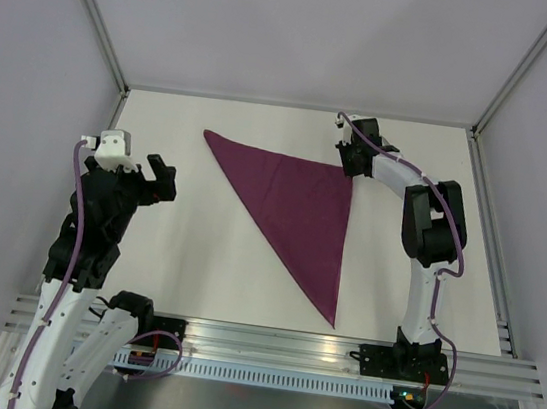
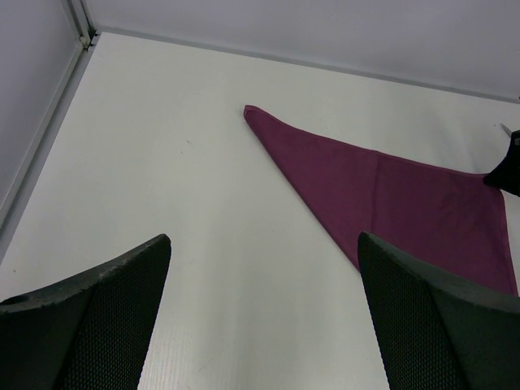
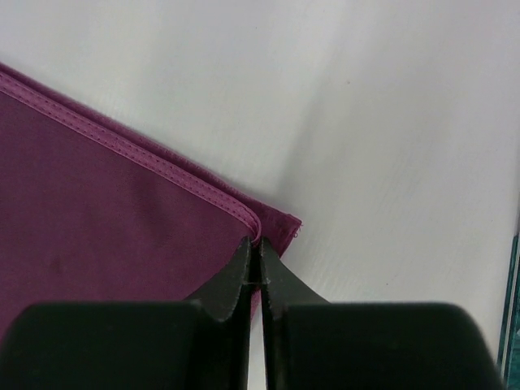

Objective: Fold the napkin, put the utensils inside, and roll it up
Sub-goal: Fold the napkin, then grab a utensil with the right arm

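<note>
On the walled white counter (image 1: 196, 255) the napkin (image 1: 299, 203) is found folded to a triangle, its far right corner met by the all-but-closed right hand (image 3: 254, 248), grip undeterminable, the wide-open left hand (image 1: 158, 181) being held well apart leftward.

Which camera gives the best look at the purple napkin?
Top external: the plum-purple triangular fabric napkin shows almost entirely, lying flat. The left wrist view cuts off one end. The right wrist view shows only one stitched corner at the right pincer.
</note>
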Motion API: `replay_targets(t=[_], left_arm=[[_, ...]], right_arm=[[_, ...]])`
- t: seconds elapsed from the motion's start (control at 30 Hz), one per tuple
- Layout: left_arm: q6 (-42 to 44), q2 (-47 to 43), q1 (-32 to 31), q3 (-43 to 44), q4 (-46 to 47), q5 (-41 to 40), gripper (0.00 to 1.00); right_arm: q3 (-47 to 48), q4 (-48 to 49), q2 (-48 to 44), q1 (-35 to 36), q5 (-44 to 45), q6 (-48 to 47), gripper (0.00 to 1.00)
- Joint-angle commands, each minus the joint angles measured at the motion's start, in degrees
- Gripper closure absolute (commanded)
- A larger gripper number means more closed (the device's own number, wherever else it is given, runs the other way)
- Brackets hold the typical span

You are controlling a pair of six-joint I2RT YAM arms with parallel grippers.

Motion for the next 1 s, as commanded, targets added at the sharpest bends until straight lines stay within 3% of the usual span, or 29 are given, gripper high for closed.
replay_targets(t=[0.0,0.03,0.13,0.2,0.4,0.63,0.97], left_arm=[[2.23,-0.16,0.26,-0.33,1.80,1.60,0.00],[2.32,-0.16,0.26,-0.33,1.71,1.78,0.00],[2.41,-0.24,0.18,-0.33,1.71,1.86,0.00],[2.41,-0.50,0.26,-0.33,1.71,1.95,0.00],[2.67,-0.95,0.26,-0.33,1.71,2.04,0.00],[3.28,-1.48,0.26,-0.16,1.71,3.09,0.00],[3.37,-2.35,0.18,-0.33,1.62,3.89,0.00]], right_arm=[[2.47,0.89,0.01,-0.43,2.29,-0.74,0.87],[2.56,0.98,-0.08,-0.17,2.64,-0.74,0.76],[2.82,0.98,-0.70,-0.34,3.08,-1.18,0.57],[2.91,1.07,-1.66,-0.43,3.17,-1.35,0.49],[5.98,-1.92,-5.00,-4.55,-1.38,-1.35,0.46],[7.31,-7.45,-4.22,-20.00,-12.54,-8.11,0.46],[8.01,-8.34,-1.31,-23.81,-16.86,-13.13,0.38]])
